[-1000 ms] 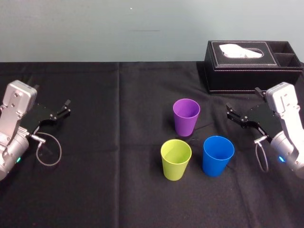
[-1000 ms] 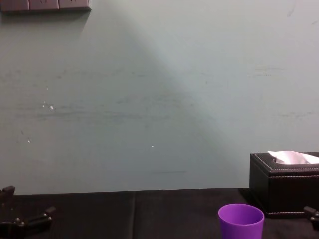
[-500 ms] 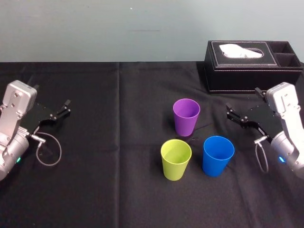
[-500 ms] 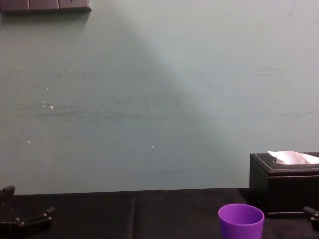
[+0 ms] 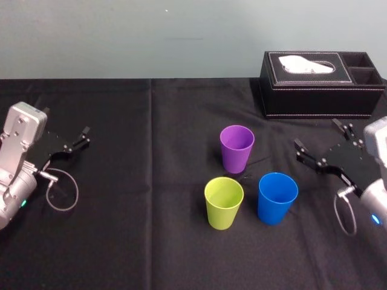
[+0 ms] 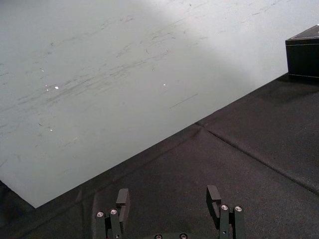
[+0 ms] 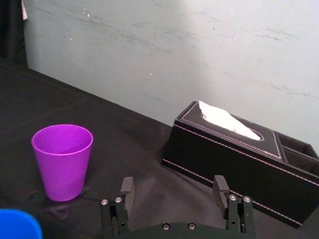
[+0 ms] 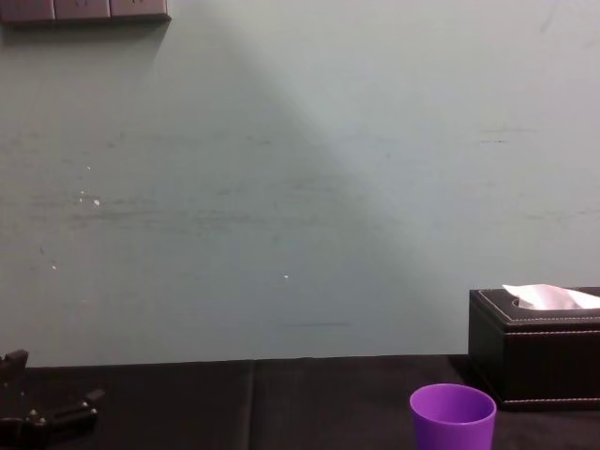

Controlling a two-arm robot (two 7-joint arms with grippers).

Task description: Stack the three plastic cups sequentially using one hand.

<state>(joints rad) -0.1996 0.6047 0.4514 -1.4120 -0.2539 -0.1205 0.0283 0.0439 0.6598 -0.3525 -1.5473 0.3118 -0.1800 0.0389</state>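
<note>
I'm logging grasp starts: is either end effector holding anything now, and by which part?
Nothing is held: the right end effector and left end effector are open and empty.

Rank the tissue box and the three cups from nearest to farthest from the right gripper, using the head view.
1. Tissue box, at the back right, closest to the right gripper.
2. Blue cup, front right.
3. Purple cup, at the back.
4. Yellow-green cup, front left.
</note>
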